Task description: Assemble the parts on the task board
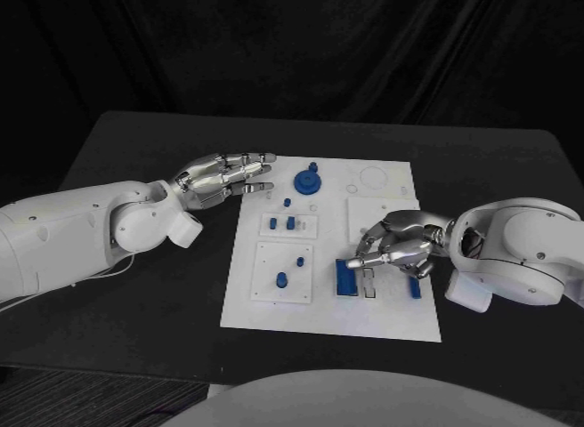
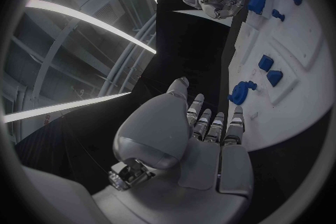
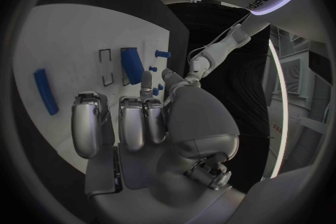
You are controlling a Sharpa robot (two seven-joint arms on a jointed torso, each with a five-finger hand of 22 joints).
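My left hand (image 1: 225, 178) hovers over the black table (image 1: 138, 160) just beside the far left corner of the white board (image 1: 388, 316). Its fingers are stretched out side by side, pointing toward the board, and they hold nothing. From my left wrist I see those fingers (image 2: 213, 126) reaching toward the board's edge (image 2: 294, 117), with the round blue piece (image 2: 241, 91) lying a little past their tips.

In the head view that round blue piece (image 1: 309, 182) sits near the board's far edge, just beyond my left fingertips and apart from them. Nearer the middle of the board, two small blue pegs (image 1: 283, 223) stand in a raised white panel, and two more small blue pieces (image 1: 289, 272) sit in the panel closer to me.

My right hand (image 1: 397, 247) hangs over the right side of the board, fingers curled downward and bunched together. I cannot tell whether anything is pinched in them. Just below it lies a blue block (image 1: 350, 282), with a slimmer blue bar (image 1: 414, 286) beside it near the board's right edge.

From my right wrist I see my fingers (image 3: 133, 123) above the board (image 3: 63, 39), a blue block (image 3: 130, 65) seated beside a rectangular slot, and a long blue bar (image 3: 45, 90) lying well apart from it.
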